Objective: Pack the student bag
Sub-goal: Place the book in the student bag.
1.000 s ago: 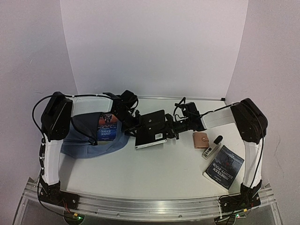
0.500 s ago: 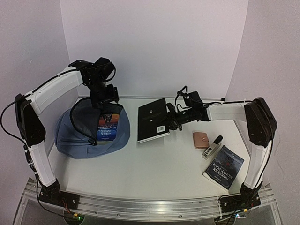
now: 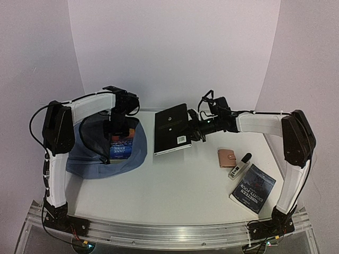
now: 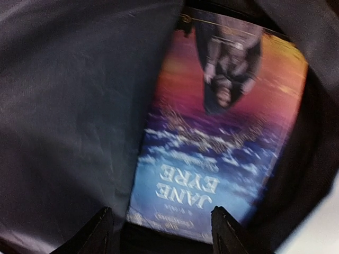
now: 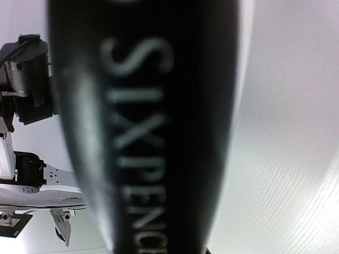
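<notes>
The packing looked roughly a third done, judging by the books. The soft slate-blue fabric student bag point(image 3: 87, 154) lay on the white counter point(image 3: 180, 188) directly beneath the left fingers point(image 4: 99, 234), its mouth gaping. A paperback with a sunset-coloured cover titled Jane Eyre point(image 4: 217, 159) already sat inside it, just below those fingers. They stood well apart with nothing between them, hovering over the book's lower edge without touching it, as far as the wrist view showed. The right fingers point(image 3: 194, 130) were closed on the right-hand edge of a thin black book point(image 3: 170, 129). It was held tilted and clear of the counter, between the two arms and to the right of the bag. The wrist view showed only its spine, close up, with the word SIXPENCE on it. That book seemed to be next for the bag. Well to the right of and nearer than the right fingers, three things waited on the counter: a small tan leather wallet point(image 3: 229, 157), a little white tube with a black cap point(image 3: 239, 165) just beside it, and a dark paperback of Nineteen Eighty-Four point(image 3: 253, 188). Counted: one bag, three books (one packed, one held, one lying loose), one wallet and one tube, so four items remained outside the bag.
</notes>
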